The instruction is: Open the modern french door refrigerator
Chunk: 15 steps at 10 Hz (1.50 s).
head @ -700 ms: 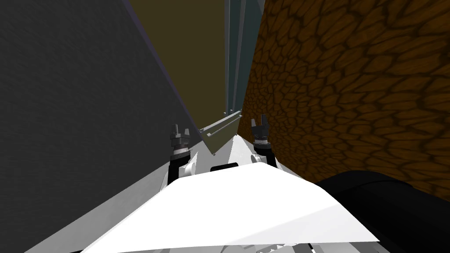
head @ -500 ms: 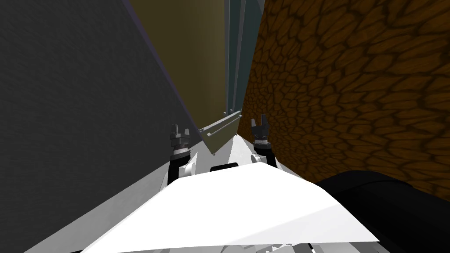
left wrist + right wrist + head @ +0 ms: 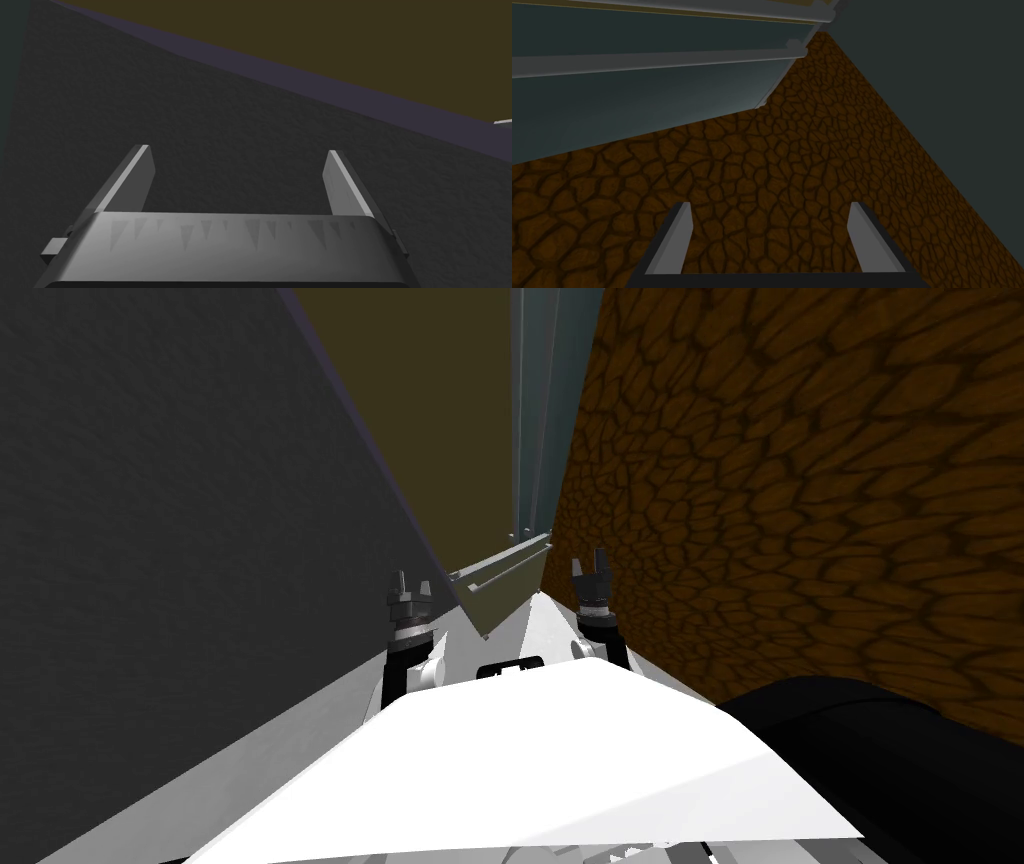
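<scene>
**Handles lie between the grippers, nearer the right one's line**

A dark grey, flat, wall-like surface (image 3: pixel 180 538) is seen across the 9 o'clock side of the head view. A brown, cobble-patterned wall (image 3: pixel 800 488) is seen across the 3 o'clock side. Between them an olive-brown flat panel (image 3: pixel 430 418) runs up toward 12 o'clock. Whether it belongs to the appliance cannot be told.

Just beside it stands the blue-grey, flat-fronted refrigerator (image 3: pixel 545 408), recognised by its long, light grey bar handles (image 3: pixel 500 560). Two of these bars are laid across the gap, with their long axis running from 8 o'clock to 2 o'clock. Other bars rise along the front toward 12 o'clock.

The left gripper (image 3: pixel 410 586) is held at 8 o'clock from the bars, apart from them. Its fingers are spread wide with nothing between them, and they are aimed at the dark grey surface (image 3: pixel 225 125).

The right gripper (image 3: pixel 592 566) is held at 4 o'clock from the bars. Its fingers are equally spread and empty. In its wrist view the blue-grey front (image 3: pixel 612 110) and a bar (image 3: pixel 652 60) lie beyond the fingertips (image 3: pixel 869 240), beside the brown wall. The right arm is therefore judged the better placed. A swing toward 10 o'clock would be needed, with the jaws set across the bar's length.
</scene>
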{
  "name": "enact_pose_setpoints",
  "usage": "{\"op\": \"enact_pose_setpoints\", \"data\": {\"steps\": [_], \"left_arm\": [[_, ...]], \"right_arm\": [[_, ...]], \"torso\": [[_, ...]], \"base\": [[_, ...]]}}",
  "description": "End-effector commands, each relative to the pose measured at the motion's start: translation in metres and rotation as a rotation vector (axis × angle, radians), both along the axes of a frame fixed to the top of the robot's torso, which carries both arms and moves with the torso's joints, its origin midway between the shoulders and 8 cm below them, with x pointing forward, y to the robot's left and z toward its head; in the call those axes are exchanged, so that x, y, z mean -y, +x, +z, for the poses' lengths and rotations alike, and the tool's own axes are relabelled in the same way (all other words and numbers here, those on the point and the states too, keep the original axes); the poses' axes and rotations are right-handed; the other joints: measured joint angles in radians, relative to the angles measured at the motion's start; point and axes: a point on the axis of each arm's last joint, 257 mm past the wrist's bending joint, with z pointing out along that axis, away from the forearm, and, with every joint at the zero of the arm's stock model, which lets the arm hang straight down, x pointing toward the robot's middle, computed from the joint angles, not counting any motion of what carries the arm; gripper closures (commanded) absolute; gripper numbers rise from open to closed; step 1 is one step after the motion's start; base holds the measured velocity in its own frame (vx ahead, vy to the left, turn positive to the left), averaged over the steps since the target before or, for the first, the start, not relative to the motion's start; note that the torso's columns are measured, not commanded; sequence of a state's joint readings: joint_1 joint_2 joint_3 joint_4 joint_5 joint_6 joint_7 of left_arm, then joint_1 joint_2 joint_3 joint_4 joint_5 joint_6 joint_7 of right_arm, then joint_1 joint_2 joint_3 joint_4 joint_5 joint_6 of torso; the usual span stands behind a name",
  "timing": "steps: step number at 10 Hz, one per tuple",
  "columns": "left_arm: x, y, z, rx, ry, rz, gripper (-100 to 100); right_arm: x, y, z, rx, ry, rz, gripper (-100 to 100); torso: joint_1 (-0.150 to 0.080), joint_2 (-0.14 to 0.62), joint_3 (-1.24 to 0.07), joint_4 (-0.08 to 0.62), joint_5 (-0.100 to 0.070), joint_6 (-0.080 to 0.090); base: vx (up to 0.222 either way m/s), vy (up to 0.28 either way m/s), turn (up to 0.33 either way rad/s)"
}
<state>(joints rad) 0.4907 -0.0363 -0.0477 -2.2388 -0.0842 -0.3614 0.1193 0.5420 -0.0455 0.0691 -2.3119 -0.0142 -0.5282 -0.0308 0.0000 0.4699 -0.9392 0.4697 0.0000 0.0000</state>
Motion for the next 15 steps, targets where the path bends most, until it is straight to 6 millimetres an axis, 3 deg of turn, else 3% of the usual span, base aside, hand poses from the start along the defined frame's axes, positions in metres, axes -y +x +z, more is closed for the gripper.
{"op": "enact_pose_setpoints", "data": {"steps": [1, 2, 3, 5, 10, 11, 15], "left_arm": [[0.0, 0.0, 0.0, 0.0, 0.0, 0.0, 0], [0.0, 0.0, 0.0, 0.0, 0.0, 0.0, 0], [0.002, 0.001, -0.004, -0.011, 0.032, -0.015, -100], [0.003, 0.004, -0.013, -0.031, 0.075, -0.034, -100], [-0.007, 0.015, -0.044, -0.092, 0.138, -0.051, -100], [-0.014, 0.019, -0.058, -0.117, 0.147, -0.047, -100], [-0.03, 0.026, -0.085, -0.163, 0.15, -0.03, -100]], "right_arm": [[0.0, 0.0, 0.0, 0.0, 0.0, 0.0, 0], [0.0, 0.0, 0.0, 0.0, 0.0, 0.0, 0], [0.0, 0.0, 0.0, 0.0, 0.0, 0.0, 0], [0.0, 0.0, 0.0, -0.001, 0.0, 0.0, 0], [0.0, 0.0, 0.0, -0.001, 0.0, 0.0, 0], [0.0, 0.0, 0.0, -0.001, 0.0, 0.0, 0], [0.0, 0.0, 0.0, -0.001, 0.0, 0.0, 0]], "torso": [[0.0, 0.074, -0.148, 0.074, 0.0, 0.0], [0.0, 0.148, -0.295, 0.148, 0.0, 0.0], [0.0, 0.221, -0.443, 0.221, 0.0, 0.0], [-0.001, 0.263, -0.532, 0.264, 0.0, 0.0], [0.0, 0.267, -0.537, 0.268, 0.0, 0.0], [-0.001, 0.268, -0.537, 0.268, 0.0, 0.0], [0.001, 0.27, -0.536, 0.269, 0.0, 0.0]], "base": [[0.0, 0.0, 0.0], [0.0, 0.0, 0.0], [0.016, -0.013, 0.017], [0.034, -0.027, 0.031], [0.069, -0.054, 0.05], [0.11, -0.096, 0.117], [0.096, -0.087, 0.064]]}}
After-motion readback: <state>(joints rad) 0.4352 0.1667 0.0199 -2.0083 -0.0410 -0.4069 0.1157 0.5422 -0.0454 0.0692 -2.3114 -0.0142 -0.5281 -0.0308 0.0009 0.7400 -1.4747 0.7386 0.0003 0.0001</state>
